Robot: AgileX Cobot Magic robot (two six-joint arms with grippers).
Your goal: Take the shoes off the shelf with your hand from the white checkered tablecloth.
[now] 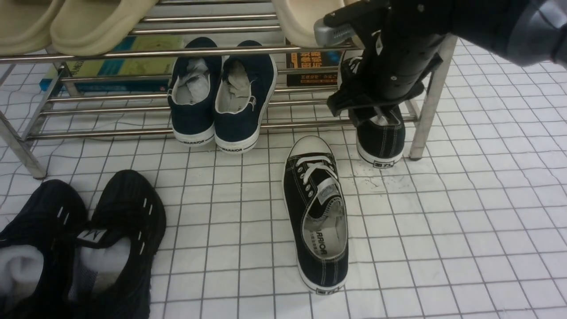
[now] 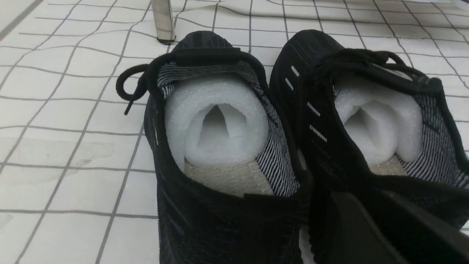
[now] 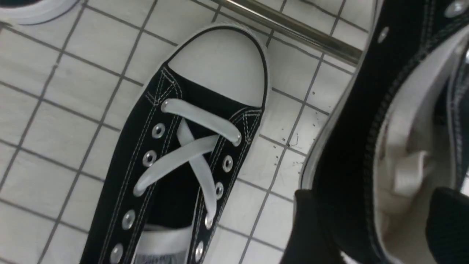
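Note:
One black canvas sneaker [image 1: 315,212] with white laces and toe cap lies on the white checkered tablecloth [image 1: 443,221] in front of the chrome shelf [image 1: 177,53]; it also shows in the right wrist view [image 3: 190,146]. The other sneaker [image 1: 381,141] sits at the shelf's lower right, heel toward me. My right gripper [image 1: 376,113] reaches down into it. In the right wrist view the gripper [image 3: 373,205] is open, one finger outside the sneaker's [image 3: 344,146] side wall and one inside the opening. My left gripper [image 2: 370,209] is slightly open, behind the knit sneakers' heels.
Navy slip-ons [image 1: 221,102] stand on the shelf's lower tier, beige slippers [image 1: 88,26] on the upper tier, books behind. Black knit sneakers [image 1: 79,239] with foam inside sit at the front left, also in the left wrist view [image 2: 220,146]. A shelf leg [image 1: 427,102] stands right of the gripped sneaker.

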